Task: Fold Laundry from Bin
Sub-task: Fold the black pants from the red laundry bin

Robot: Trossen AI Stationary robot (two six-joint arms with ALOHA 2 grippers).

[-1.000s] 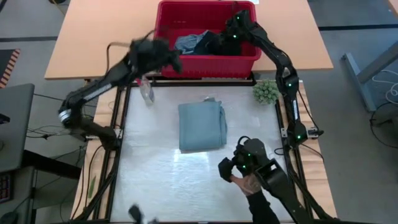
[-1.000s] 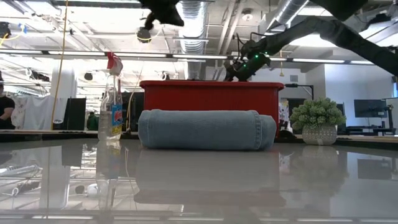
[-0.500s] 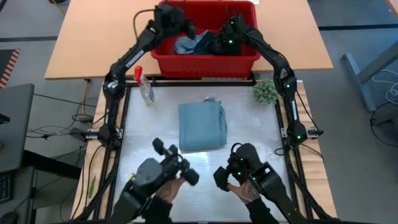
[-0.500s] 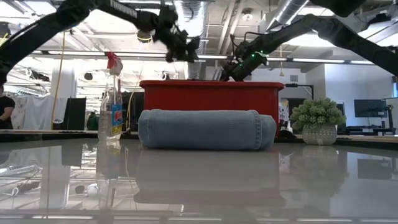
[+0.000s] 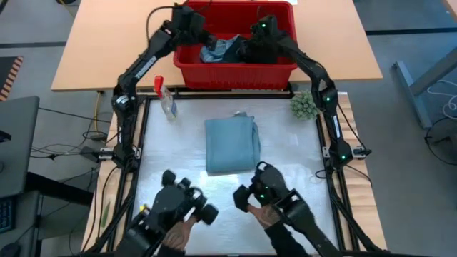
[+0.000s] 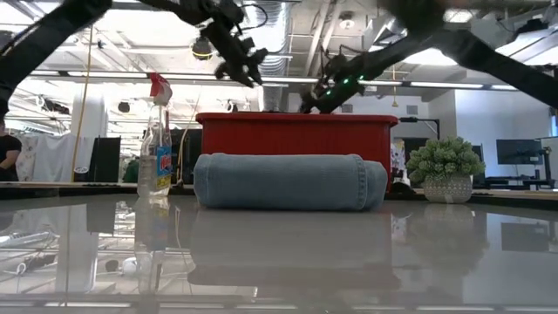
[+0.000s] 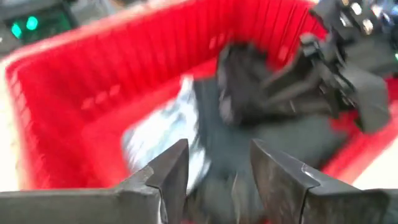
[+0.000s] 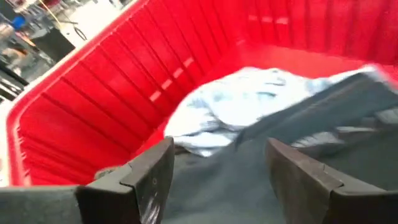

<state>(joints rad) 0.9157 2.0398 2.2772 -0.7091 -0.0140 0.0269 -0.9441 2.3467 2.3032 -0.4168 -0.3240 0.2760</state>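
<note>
The red bin (image 5: 282, 68) stands on the wooden table beyond the work mat's far edge. It holds laundry: a light blue garment (image 5: 214, 50) beside a dark one (image 5: 239, 51). A folded grey-blue denim garment (image 5: 232, 144) lies flat on the mat. My left gripper (image 7: 217, 155) hangs open over the bin's left part, well above the rim (image 6: 296, 118). My right gripper (image 8: 217, 149) is open over the dark cloth (image 8: 249, 180), close above it, coming from the bin's right side. My right gripper stands with its open fingers (image 8: 152, 171) on either side of the dark cloth in the bin. I cannot tell whether the tips touch it.
A clear spray bottle (image 5: 166, 100) stands at the mat's far left corner and a small green potted plant (image 5: 305, 106) at its far right. At the near edge a person's hands (image 5: 275, 214) hold two control arms.
My left gripper has moved farther back over the bin's left part, and its fingers now stand apart. My right gripper has moved a little toward the bin's middle, staying open. The folded denim has not moved.
</note>
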